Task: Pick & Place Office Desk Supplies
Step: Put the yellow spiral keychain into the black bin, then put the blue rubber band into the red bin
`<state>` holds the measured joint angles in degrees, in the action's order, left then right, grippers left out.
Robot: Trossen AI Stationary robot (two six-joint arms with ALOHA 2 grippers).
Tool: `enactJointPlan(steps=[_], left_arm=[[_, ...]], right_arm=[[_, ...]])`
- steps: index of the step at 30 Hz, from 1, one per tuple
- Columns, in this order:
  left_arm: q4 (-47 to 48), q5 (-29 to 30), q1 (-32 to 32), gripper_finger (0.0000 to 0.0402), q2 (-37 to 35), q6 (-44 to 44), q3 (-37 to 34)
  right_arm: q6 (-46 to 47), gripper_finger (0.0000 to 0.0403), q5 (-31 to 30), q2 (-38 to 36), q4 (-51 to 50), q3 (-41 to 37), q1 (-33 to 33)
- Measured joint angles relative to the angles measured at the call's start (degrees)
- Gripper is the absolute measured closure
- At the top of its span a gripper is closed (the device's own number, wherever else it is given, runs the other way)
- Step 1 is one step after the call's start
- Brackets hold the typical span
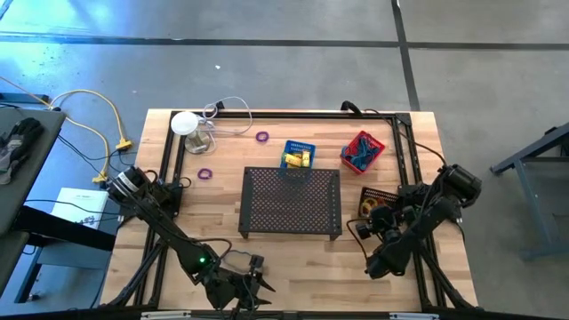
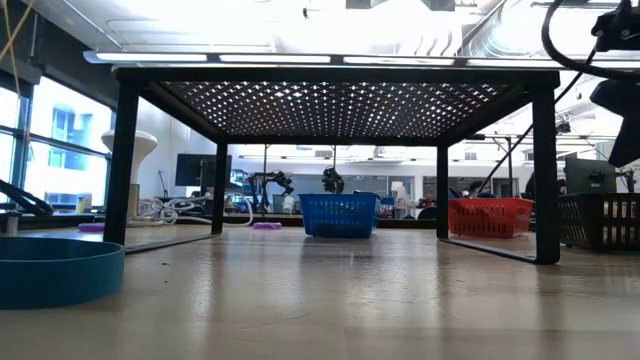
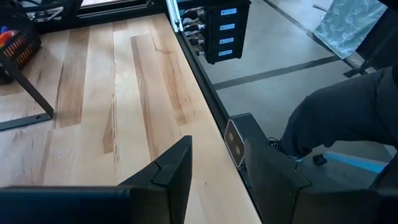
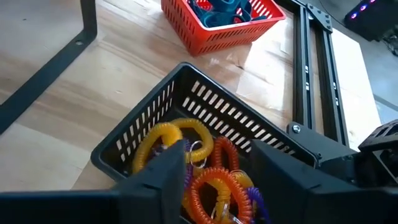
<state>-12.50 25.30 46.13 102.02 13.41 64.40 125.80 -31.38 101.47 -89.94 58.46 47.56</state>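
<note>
Right wrist view puts my right gripper [image 4: 214, 180], fingers spread and empty, directly above coiled rings [image 4: 199, 168] in the black basket [image 4: 186, 93]; left gripper [image 3: 214, 180], spread, waits far off.

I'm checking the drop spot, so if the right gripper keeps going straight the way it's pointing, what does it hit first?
Most likely the coiled rings lying in the black basket. The right gripper, fingers apart, points down into that basket, though depth is hard to judge.

pale wood table [image 1: 293, 267] — matt grain
</note>
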Motion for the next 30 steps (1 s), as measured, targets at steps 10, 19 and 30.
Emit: enactJointPlan(steps=[10, 19, 30], left_arm=[[5.05, 0.00, 1.24, 0.0259, 0.00, 6.07, -0.01], [22.45, -0.02, 5.62, 0.0259, 0.00, 8.11, -0.02], [34.33, 0.53, 4.25, 0.0259, 0.02, 23.60, -0.02]], right_arm=[[-1.25, 0.0145, -15.33, -2.82, -0.07, 5.00, 2.21], [-6.58, 0.0141, -42.01, -3.54, 6.03, 13.99, 10.18], [-25.65, 0.0143, -49.56, -3.52, 27.57, 14.23, 12.84]])
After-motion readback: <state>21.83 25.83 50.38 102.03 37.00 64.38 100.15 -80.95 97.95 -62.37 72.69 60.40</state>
